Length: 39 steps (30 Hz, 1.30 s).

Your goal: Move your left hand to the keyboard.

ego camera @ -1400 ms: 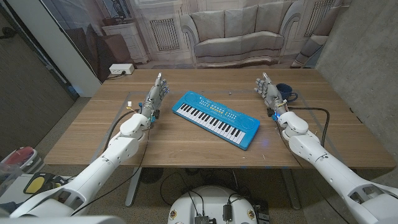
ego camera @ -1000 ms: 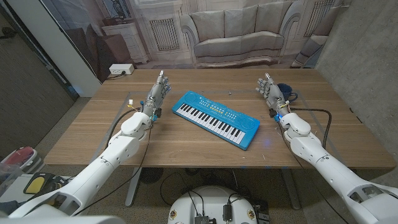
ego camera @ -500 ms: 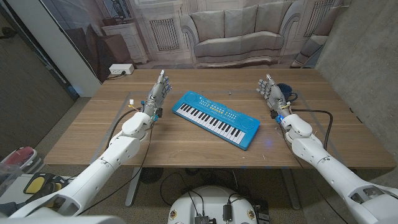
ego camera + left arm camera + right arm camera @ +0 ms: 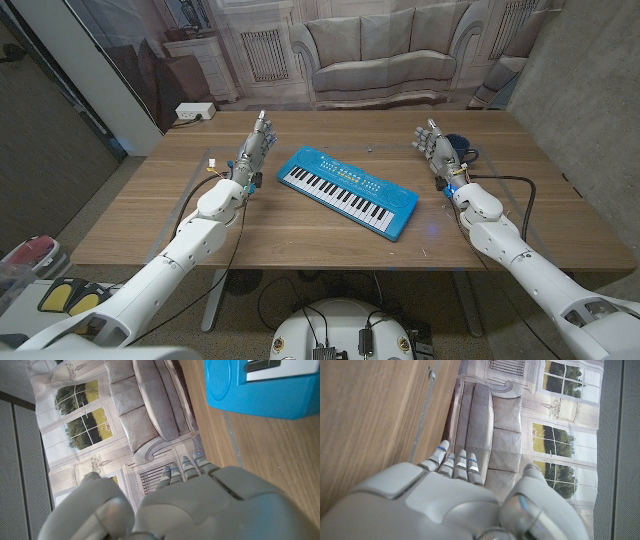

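A blue toy keyboard (image 4: 347,190) with white and black keys lies slanted across the middle of the wooden table (image 4: 300,235). My left hand (image 4: 252,152) stands upright to the keyboard's left, fingers straight and apart, holding nothing, a short gap from the near corner. In the left wrist view the keyboard's blue end (image 4: 260,382) shows beyond my left hand (image 4: 190,505). My right hand (image 4: 432,145) stands upright to the keyboard's right, fingers apart and empty; the right wrist view shows this hand (image 4: 445,500) over bare wood.
A dark blue cup (image 4: 459,146) stands just behind my right hand. A black cable (image 4: 510,185) loops over the table's right side. A white power strip (image 4: 194,111) lies on the table at its far left corner.
My left hand has crept slightly forward and toward the keyboard. My right hand has shifted a little to the right.
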Available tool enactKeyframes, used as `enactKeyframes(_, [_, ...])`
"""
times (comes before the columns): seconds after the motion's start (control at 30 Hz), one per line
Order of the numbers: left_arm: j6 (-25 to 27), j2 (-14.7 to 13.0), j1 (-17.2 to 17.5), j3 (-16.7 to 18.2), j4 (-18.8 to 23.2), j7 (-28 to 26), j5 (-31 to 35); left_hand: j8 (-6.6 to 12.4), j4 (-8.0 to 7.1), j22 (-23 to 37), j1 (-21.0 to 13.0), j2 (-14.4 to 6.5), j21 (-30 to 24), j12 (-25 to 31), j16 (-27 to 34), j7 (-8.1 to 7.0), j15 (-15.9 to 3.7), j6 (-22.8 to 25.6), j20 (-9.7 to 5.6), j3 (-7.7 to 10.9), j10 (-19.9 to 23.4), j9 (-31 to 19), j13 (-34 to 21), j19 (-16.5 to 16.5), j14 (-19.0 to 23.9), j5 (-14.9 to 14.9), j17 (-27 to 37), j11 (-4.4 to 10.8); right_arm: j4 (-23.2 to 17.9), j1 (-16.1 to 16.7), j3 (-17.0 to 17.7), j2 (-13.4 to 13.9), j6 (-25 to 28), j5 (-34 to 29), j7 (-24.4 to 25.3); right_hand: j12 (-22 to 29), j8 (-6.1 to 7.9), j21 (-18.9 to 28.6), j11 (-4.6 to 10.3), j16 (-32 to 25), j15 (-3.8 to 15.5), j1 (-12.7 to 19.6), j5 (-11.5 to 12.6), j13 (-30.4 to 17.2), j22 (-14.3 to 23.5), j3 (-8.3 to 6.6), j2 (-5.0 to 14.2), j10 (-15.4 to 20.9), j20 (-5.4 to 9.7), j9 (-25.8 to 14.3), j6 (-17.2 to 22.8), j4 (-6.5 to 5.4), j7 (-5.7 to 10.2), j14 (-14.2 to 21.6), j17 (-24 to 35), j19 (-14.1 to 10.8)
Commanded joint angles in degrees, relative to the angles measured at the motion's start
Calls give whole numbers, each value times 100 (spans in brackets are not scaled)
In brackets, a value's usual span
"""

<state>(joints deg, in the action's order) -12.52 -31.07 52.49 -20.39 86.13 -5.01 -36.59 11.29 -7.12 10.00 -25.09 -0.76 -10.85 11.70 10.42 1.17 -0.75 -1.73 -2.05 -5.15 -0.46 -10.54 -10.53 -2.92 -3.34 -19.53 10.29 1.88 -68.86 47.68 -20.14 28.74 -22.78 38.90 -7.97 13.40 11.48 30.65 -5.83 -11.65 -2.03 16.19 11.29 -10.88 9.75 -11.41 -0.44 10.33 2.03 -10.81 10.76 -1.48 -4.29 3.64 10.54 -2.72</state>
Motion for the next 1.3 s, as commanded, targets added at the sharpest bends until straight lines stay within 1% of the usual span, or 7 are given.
enactKeyframes(0.03, [-115,-99,83,51,208,-37,107,48,-2,25,-31,-28,-61,33,61,3,-25,49,-131,-7,53,-15,-24,-11,52,-50,9,20,-146,86,-7,23,-123,-95,46,30,12,-6,6,-14,-22,15,16,-11,23,-36,21,61,139,-6,50,25,17,52,26,-43])
enactKeyframes(0.27, [-242,-111,157,60,314,-24,159,57,7,25,-51,-46,-66,43,65,4,-26,83,-130,-6,88,-15,-24,4,76,-57,8,6,-447,235,43,134,-20,-59,143,26,9,-22,11,-9,-22,13,13,-10,24,-33,27,61,135,-7,48,26,20,51,27,-51])
enactKeyframes(0.47, [-341,-100,177,50,328,35,181,66,18,24,-77,-65,-67,51,72,6,-29,120,-127,-2,120,-16,-24,11,110,-64,7,3,-419,247,54,116,-106,-66,129,25,7,-35,4,-8,-25,14,12,-10,24,-32,32,66,132,-7,50,29,14,60,28,-58])
enactKeyframes(0.7, [-523,-84,174,34,306,70,297,64,33,24,-108,-84,-68,54,74,-1,-36,132,-127,1,144,-16,-24,19,137,-70,6,-2,-583,289,58,210,-2,-103,196,24,5,-46,5,-6,-18,19,10,-10,25,-32,38,70,156,-7,51,34,10,66,27,-79])
enactKeyframes(1.07, [-858,-51,234,26,279,59,516,71,59,23,-160,-105,-71,58,75,7,-27,179,-130,3,182,-16,-23,37,177,-80,4,36,-710,345,73,228,49,-109,296,19,2,-70,8,-1,-21,21,8,-9,25,-30,46,71,160,-8,51,38,4,70,27,-90])
enactKeyframes(1.13, [-909,-48,236,19,261,90,534,73,63,22,-170,-108,-71,61,74,5,-29,188,-126,3,196,-16,-23,39,182,-82,4,11,-734,359,73,243,34,-144,321,19,2,-76,6,0,-25,21,7,-9,25,-29,49,73,161,-8,52,39,7,72,28,-91])
enactKeyframes(1.3, [-1221,71,258,37,129,64,611,133,101,21,-248,-132,-103,111,120,-22,-87,415,-115,-9,397,-18,-24,153,394,-97,3,60,-760,388,90,238,-10,-171,380,19,2,-89,9,-1,-28,20,5,-9,25,-27,54,82,160,-8,58,40,-4,82,29,-101])
